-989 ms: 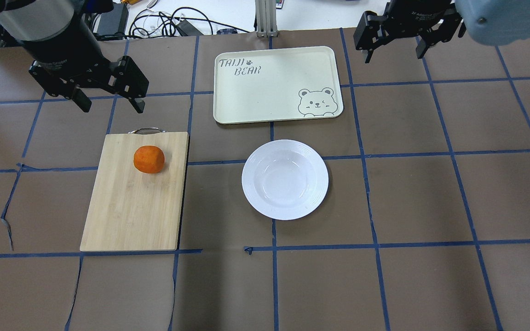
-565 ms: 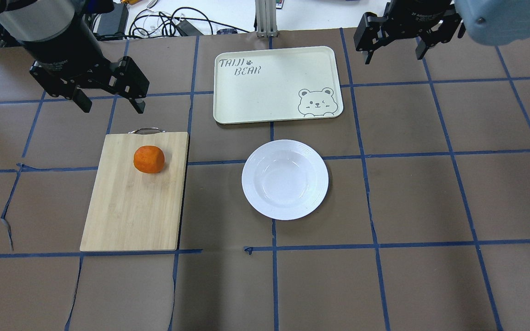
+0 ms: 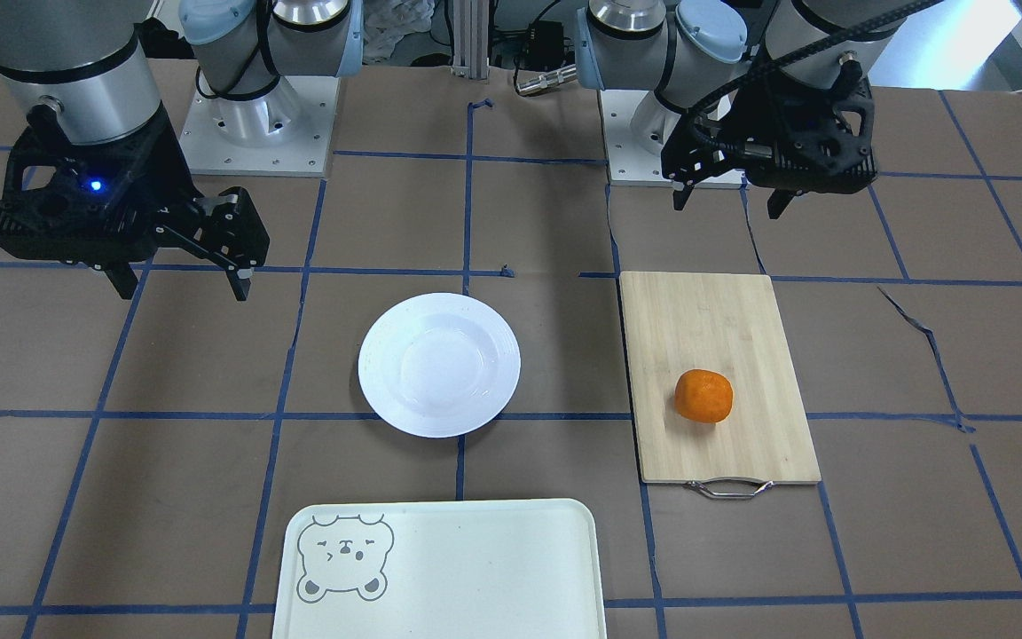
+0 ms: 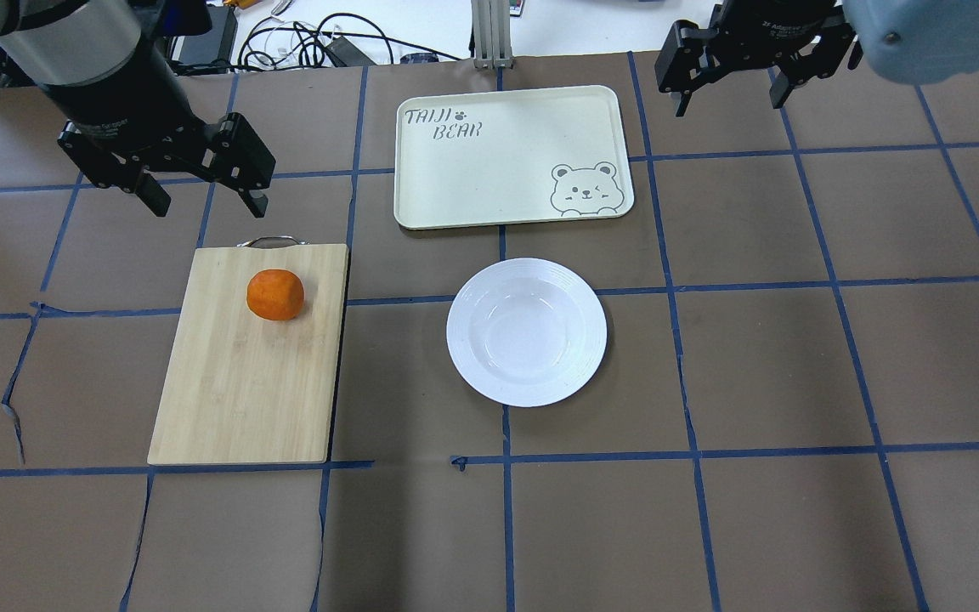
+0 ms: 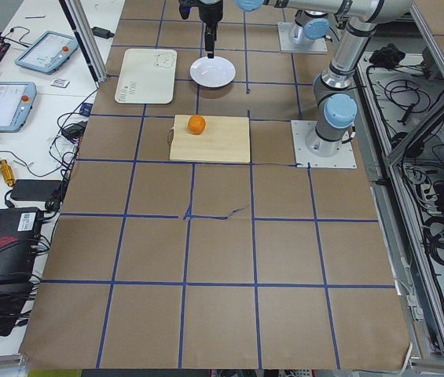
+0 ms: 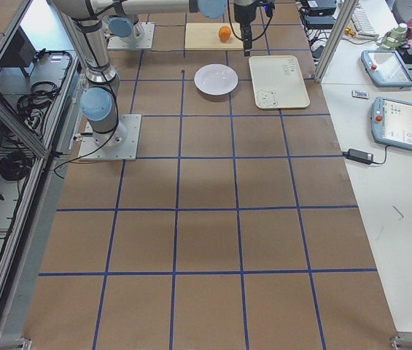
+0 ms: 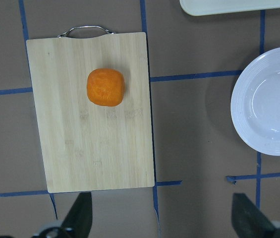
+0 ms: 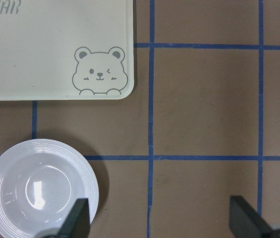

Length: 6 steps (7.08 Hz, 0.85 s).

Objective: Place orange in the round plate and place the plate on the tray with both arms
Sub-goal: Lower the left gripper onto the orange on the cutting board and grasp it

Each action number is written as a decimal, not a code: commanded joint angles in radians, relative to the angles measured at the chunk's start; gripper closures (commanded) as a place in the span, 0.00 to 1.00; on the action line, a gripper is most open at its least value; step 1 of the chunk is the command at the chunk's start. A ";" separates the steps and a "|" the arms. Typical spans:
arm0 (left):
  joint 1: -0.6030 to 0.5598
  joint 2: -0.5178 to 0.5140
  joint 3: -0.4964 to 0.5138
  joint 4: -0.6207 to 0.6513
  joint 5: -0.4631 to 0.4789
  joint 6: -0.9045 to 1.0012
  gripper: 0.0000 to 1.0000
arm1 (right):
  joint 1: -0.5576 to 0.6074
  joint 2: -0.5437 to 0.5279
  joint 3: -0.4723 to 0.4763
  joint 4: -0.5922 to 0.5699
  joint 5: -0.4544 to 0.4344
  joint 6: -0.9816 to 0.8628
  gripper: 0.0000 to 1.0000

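The orange lies on the far half of a bamboo cutting board, left of centre; the left wrist view shows the orange too. Right of the board, the white round plate is empty on the table. Just beyond the plate lies the cream tray, its bear face at the near right corner. My left gripper hangs open high above the board, holding nothing. High above the table right of the plate my right gripper is open and empty as well.
Brown mats with blue tape lines cover the table. The board's metal handle points away from me. Cables and an aluminium post lie past the far edge. Both arm bases stand on the near side.
The left arm has shifted slightly toward the board. The right gripper, orange, plate and tray have not visibly moved.
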 commanded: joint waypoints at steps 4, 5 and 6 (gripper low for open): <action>0.052 -0.244 -0.297 0.453 0.133 0.056 0.00 | 0.000 0.000 0.000 -0.003 0.001 0.003 0.00; 0.052 -0.310 -0.305 0.513 0.097 0.062 0.00 | 0.000 0.000 0.000 -0.003 0.001 0.003 0.00; 0.052 -0.367 -0.298 0.525 0.077 0.068 0.00 | 0.000 0.001 0.000 -0.003 0.001 0.003 0.00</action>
